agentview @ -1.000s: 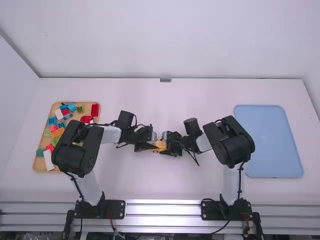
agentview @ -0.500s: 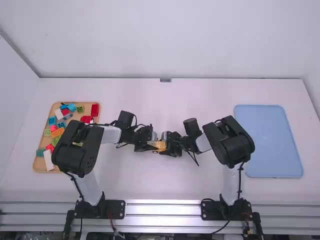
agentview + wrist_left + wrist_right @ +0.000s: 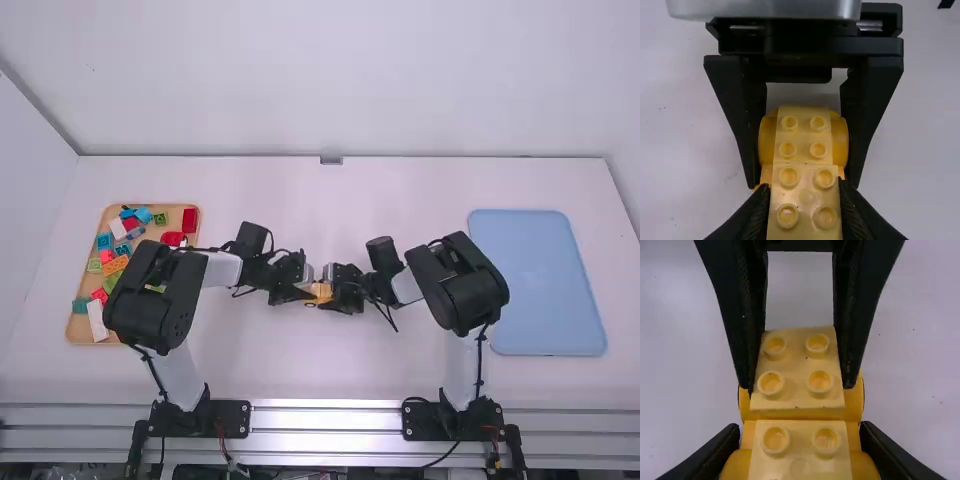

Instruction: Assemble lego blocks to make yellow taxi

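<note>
At the middle of the table in the high view, my left gripper (image 3: 304,291) and my right gripper (image 3: 333,289) face each other with the yellow block assembly (image 3: 319,291) between them. In the left wrist view, my left gripper (image 3: 804,192) is shut on the near studded brick of the yellow assembly (image 3: 805,165); the other gripper's fingers clasp its other studded brick farther off. In the right wrist view, my right gripper (image 3: 799,435) is shut on the studded brick at its end of the assembly (image 3: 797,412). Two pale studded bricks sit along its top.
A wooden tray (image 3: 83,326) of loose coloured bricks lies on the left, partly under the left arm. On the right, beyond the right arm's elbow, is a flat blue tray (image 3: 545,280). The white table (image 3: 310,360) extends around the grippers.
</note>
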Robot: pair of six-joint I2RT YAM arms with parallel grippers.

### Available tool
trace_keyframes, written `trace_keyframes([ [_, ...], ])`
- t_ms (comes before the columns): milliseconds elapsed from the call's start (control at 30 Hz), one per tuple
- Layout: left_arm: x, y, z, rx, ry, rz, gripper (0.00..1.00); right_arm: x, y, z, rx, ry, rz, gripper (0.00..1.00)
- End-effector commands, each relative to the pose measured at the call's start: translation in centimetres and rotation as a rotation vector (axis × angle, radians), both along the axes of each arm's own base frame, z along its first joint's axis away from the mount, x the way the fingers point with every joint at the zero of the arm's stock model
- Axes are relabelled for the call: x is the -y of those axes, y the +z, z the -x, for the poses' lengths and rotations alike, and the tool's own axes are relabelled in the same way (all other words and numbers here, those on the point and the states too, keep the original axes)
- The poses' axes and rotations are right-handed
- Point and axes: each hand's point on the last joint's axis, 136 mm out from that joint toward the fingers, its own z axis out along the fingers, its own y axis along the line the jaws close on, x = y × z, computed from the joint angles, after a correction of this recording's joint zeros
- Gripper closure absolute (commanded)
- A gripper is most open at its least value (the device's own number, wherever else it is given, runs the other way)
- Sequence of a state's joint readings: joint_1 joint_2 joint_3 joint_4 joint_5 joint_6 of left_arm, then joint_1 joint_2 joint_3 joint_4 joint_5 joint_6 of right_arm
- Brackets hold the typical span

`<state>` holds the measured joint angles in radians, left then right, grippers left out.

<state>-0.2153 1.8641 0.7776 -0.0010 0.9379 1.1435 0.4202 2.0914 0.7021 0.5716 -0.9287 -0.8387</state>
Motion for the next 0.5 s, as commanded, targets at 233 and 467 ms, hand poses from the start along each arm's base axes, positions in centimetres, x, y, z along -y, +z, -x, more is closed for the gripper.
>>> trace_keyframes([
  [233, 0.3, 0.5, 0.4, 0.007, -0.013, 0.019, 0.32, -0.1, -0.3, 0.0, -0.006, -0.002, 0.01, 0.5],
  [467, 0.1, 2.8, -1.0, 0.041, 0.003, 0.028, 0.25, -0.1, -0.3, 0.0, -0.006, -0.002, 0.01, 0.5],
])
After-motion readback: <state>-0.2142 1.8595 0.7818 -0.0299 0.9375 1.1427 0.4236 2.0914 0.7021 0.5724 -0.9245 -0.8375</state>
